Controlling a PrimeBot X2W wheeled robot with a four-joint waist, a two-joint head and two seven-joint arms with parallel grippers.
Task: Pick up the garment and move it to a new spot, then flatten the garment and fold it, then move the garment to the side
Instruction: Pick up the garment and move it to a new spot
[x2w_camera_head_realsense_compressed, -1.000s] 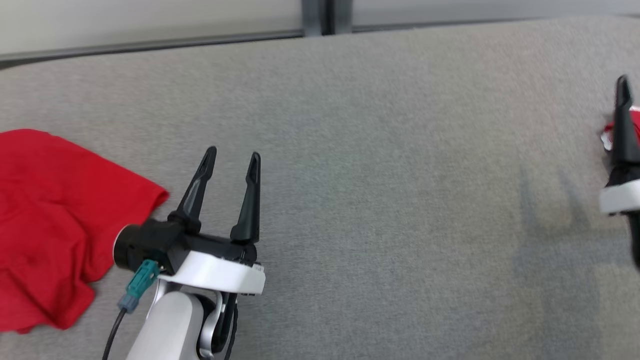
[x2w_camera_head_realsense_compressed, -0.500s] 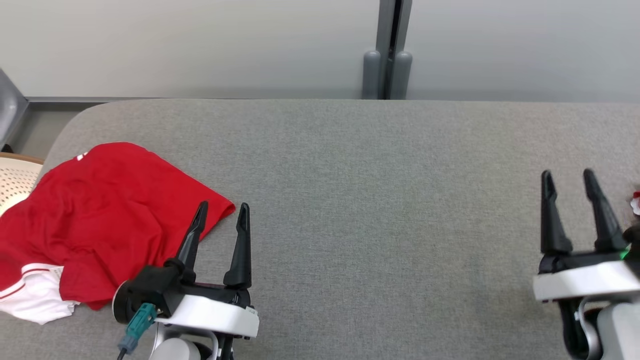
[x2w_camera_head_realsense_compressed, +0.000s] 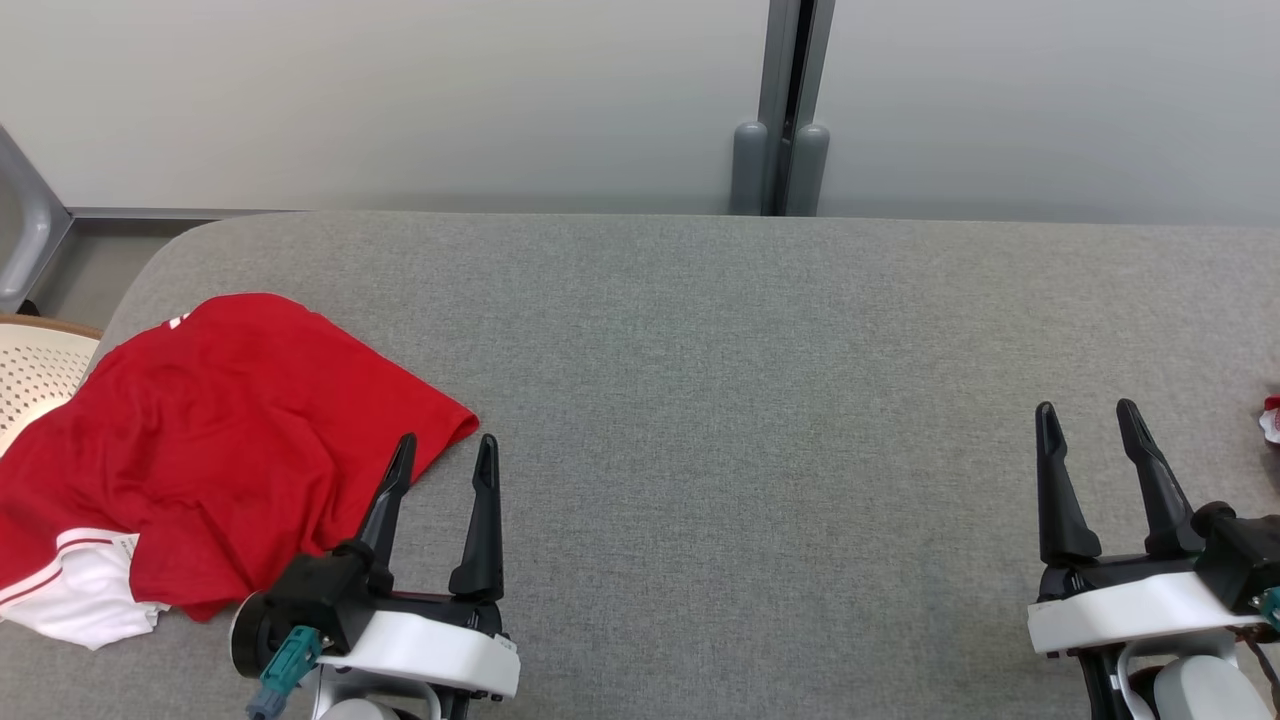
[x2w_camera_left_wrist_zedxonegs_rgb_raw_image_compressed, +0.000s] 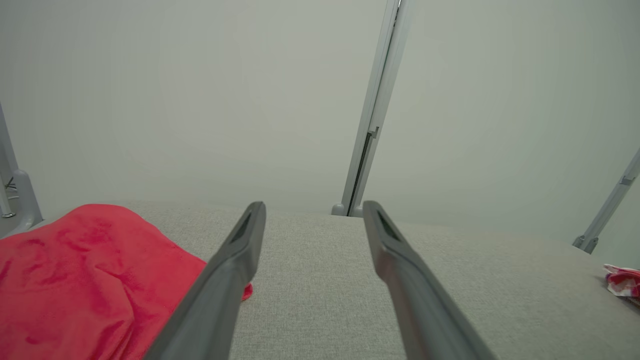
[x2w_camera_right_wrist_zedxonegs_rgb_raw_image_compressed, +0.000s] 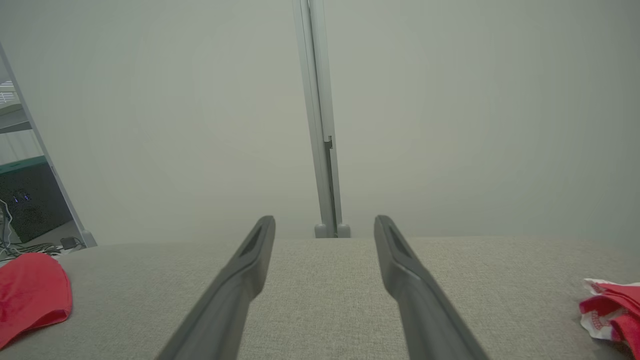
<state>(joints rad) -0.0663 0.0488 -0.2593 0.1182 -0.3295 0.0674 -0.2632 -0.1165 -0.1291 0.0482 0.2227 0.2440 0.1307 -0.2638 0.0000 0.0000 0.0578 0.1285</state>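
Now, left gripper (x2w_camera_head_realsense_compressed: 446, 442) and right gripper (x2w_camera_head_realsense_compressed: 1086, 407) fingers apart, empty; garment (x2w_camera_head_realsense_compressed: 220, 420) at 9 o'clock, corner to be pinched low.

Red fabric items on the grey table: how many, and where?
2. A crumpled red garment with white trim lies at the left end; a small red-and-white bundle sits at the right edge, partly cropped.
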